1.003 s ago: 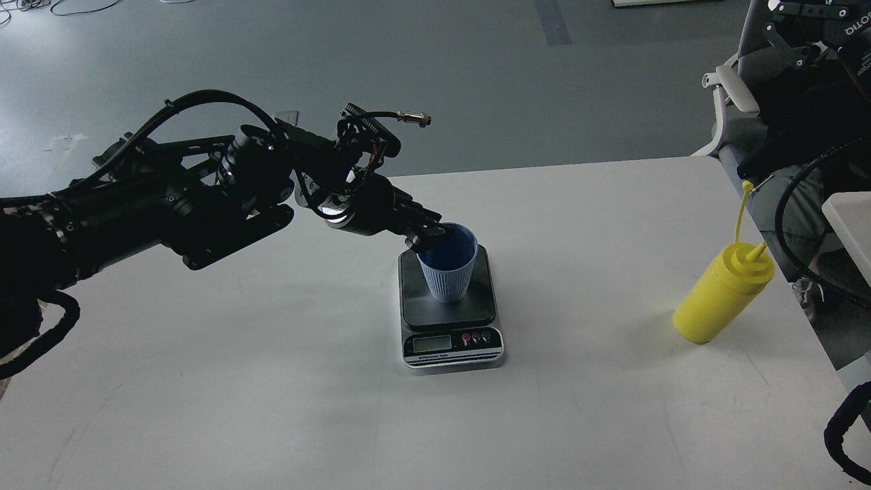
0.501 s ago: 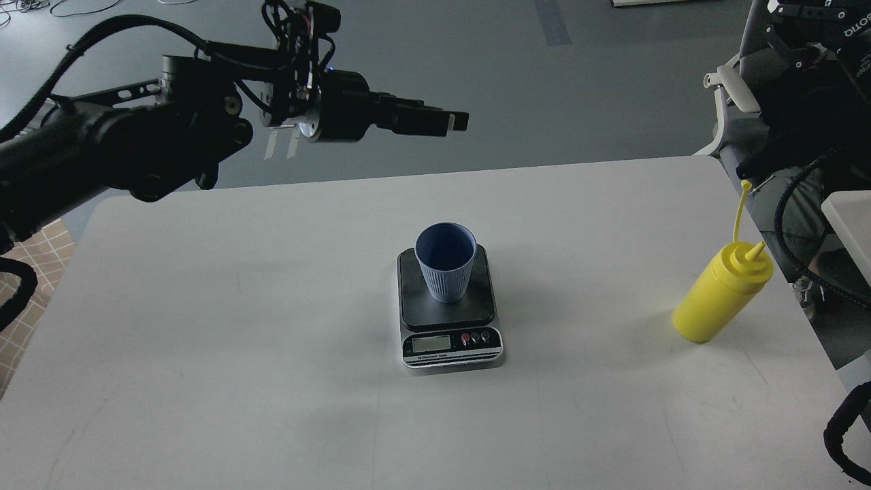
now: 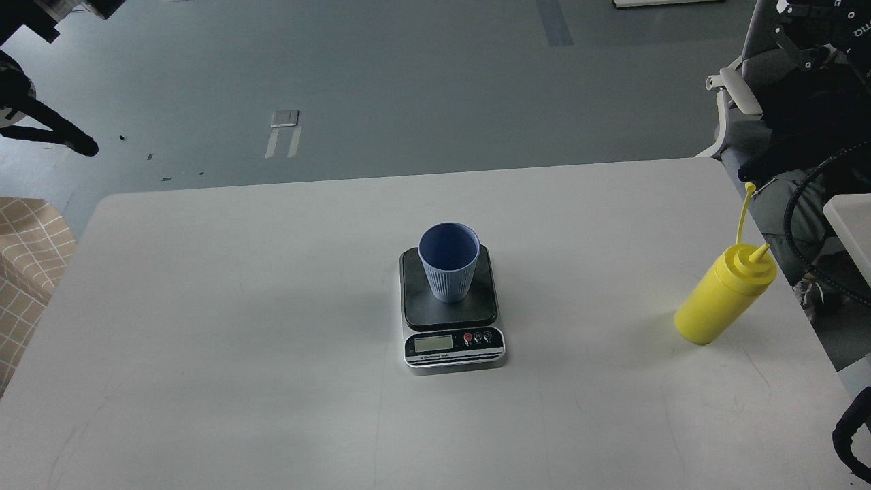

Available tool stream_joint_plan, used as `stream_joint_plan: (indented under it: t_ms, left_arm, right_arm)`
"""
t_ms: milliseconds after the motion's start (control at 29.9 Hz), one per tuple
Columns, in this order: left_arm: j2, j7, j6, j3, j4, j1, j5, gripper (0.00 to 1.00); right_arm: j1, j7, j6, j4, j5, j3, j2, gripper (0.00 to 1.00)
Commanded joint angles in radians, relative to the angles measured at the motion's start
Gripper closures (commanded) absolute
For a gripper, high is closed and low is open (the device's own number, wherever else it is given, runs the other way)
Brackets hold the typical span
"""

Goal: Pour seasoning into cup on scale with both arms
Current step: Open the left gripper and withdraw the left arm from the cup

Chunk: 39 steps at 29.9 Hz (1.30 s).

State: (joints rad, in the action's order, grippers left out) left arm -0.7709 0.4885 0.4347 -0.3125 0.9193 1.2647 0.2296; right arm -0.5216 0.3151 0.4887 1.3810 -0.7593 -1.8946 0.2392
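Small light-blue ribbed tapered cup (image 3: 448, 262) stands upright on the dark square plate of the flat kitchen scale (image 3: 452, 307), toward the plate's far side, open mouth up, inside hard to read from here. Scale has a silver front panel with small LCD and red and black buttons facing me; it sits about mid-table on the white table (image 3: 272, 340).

Bright yellow plastic squeeze bottle (image 3: 723, 294) with cone nozzle stands near the table's right edge, well apart from the scale, nothing touching it. In this view it looks tilted, top toward upper right. Thin yellow cap strap rises from the nozzle area, cap end up by the table edge.

My left arm (image 3: 41, 126): only dark bits at the top-left corner and left edge, over the grey floor, well apart from the cup. Its gripper end is not in the frame, so no state for that claw.

My right gripper (image 3: 820, 17): black part with partial white lettering at the top-right corner, cut by the frame edge. Cannot tell whether those fingers are spread or pressed together. It is well above and behind the yellow bottle, not touching it. Black cable loops along the right edge beside the table.

Checked beige fabric at the left edge. Grey chair-like frame at upper right.
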Motion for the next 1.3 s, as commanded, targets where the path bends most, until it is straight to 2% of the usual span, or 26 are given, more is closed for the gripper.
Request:
stream_joint_plan:
  t_ms: [0,100,201,501,602,669,769,836,903,1003,1070,1103,1170,1237,1270]
  left_arm:
    - [0.076,0.000,-0.095,-0.007,-0.003,-0.021,-0.047,0.02]
    - [0.191,0.000,-0.142,-0.020,-0.039,-0.021,-0.044,0.02]
    - [0.246,0.000,-0.151,-0.036,-0.057,-0.013,-0.032,0.02]
    - [0.274,0.000,-0.128,-0.088,-0.043,-0.034,-0.046,0.02]
    - [0.274,0.000,-0.085,-0.086,-0.039,-0.062,-0.042,0.02]
    - [0.269,0.000,-0.071,-0.085,-0.028,-0.067,-0.042,0.02]
    - [0.269,0.000,-0.067,-0.082,-0.027,-0.076,-0.041,0.02]
    - [0.274,0.000,-0.070,-0.080,-0.013,-0.087,-0.038,0.02]
    - [0.275,0.000,-0.073,-0.080,0.009,-0.090,-0.038,0.02]
    - [0.274,0.000,-0.076,-0.079,0.030,-0.097,-0.032,0.02]
    - [0.269,0.000,-0.070,-0.077,0.030,-0.100,-0.032,0.02]
    - [0.269,0.000,-0.070,-0.077,0.030,-0.100,-0.032,0.02]
    - [0.263,0.000,-0.063,-0.076,0.032,-0.103,-0.030,0.02]
    - [0.257,0.000,-0.054,-0.076,0.032,-0.105,-0.030,0.02]
    - [0.257,0.000,-0.051,-0.074,0.032,-0.105,-0.030,0.02]
  right_arm:
    - [0.000,0.004,0.000,0.001,0.000,0.000,0.000,0.00]
    - [0.003,0.007,0.000,0.006,0.009,0.000,0.002,0.00]
    - [0.003,0.009,0.000,0.015,0.017,-0.003,0.021,0.00]
    - [0.048,0.012,0.000,0.021,0.210,-0.004,0.143,0.00]
    - [0.049,0.018,0.000,0.065,0.326,-0.021,0.201,0.00]
    - [0.042,0.025,-0.005,0.131,0.504,-0.099,0.212,0.00]
    - [0.041,0.039,-0.106,0.208,0.856,-0.182,0.229,0.00]
    - [0.066,0.038,-0.151,0.228,0.922,-0.223,0.224,0.00]
    - [0.104,0.036,-0.182,0.242,0.922,-0.259,0.210,0.00]
    - [0.242,0.038,-0.225,0.277,0.939,-0.287,0.115,0.00]
    - [0.352,0.038,-0.223,0.289,0.939,-0.287,-0.001,0.00]
    - [0.353,0.038,-0.223,0.290,0.939,-0.287,-0.001,0.00]
    - [0.446,0.038,-0.214,0.299,0.939,-0.287,-0.099,0.00]
    - [0.569,0.041,-0.200,0.320,0.952,-0.287,-0.239,0.00]
    - [0.604,0.042,-0.188,0.338,0.959,-0.287,-0.239,0.00]
